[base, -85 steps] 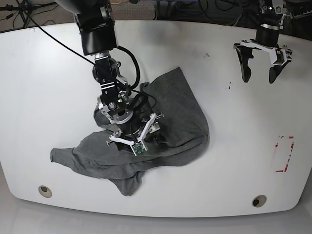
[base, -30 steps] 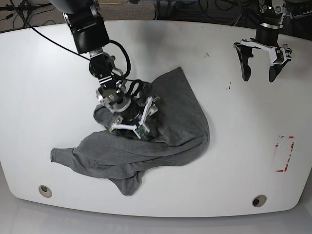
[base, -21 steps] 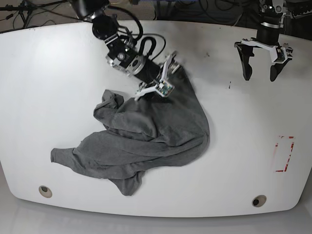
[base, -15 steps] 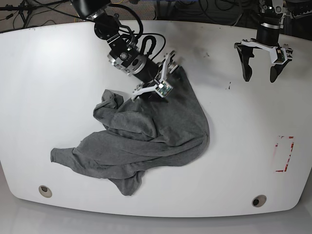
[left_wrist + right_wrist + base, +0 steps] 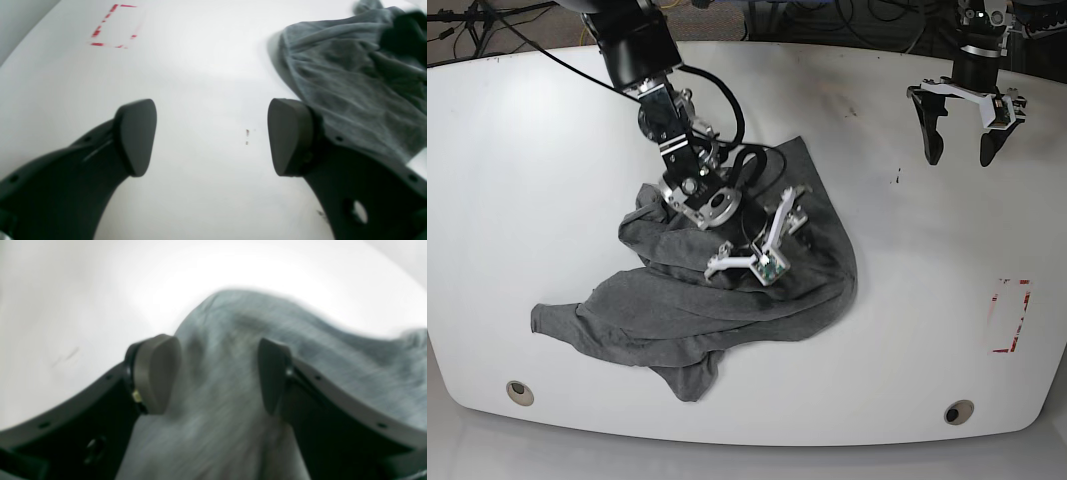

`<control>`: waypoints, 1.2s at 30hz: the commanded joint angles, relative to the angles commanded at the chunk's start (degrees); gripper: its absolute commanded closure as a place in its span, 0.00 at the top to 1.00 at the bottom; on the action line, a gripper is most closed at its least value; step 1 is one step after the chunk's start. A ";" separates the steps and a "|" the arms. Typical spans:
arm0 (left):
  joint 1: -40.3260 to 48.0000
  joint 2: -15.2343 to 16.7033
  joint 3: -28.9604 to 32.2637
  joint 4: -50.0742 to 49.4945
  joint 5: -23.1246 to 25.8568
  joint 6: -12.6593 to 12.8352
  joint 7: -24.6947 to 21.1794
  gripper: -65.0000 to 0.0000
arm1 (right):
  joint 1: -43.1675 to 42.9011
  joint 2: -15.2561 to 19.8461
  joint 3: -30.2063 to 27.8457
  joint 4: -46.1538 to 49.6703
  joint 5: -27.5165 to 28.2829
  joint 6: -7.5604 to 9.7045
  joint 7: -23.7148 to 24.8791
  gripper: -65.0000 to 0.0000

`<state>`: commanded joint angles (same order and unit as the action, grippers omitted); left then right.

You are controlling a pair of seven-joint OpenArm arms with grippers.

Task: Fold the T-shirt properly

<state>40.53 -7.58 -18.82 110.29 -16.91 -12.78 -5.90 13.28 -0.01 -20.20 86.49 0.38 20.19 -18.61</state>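
Lab-like workspace, 2 robot arms (image 5: 677, 120) (image 5: 980, 55), white table (image 5: 907, 300), loose cables (image 5: 882, 18)

In the base view the right gripper (image 5: 762, 262) and its arm (image 5: 689, 170) hide the middle of the shirt (image 5: 667, 315); the fingertips are too obscured there to tell whether they touch cloth, and the top edge cuts off both arms; in the left wrist view the right edge crops the shirt, and a dark shape (image 5: 405, 36) over it is blurred; in the right wrist view the shirt is blurred, running past the bottom and right edges
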 joint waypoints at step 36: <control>0.42 0.22 -0.25 0.25 -0.12 -0.36 -0.44 0.76 | 7.51 4.52 0.24 -19.88 -0.80 -2.11 8.04 0.60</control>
<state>40.95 -7.36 -19.07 110.54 -17.03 -13.14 -6.34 20.79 4.51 -19.95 66.61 -0.42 18.08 -10.57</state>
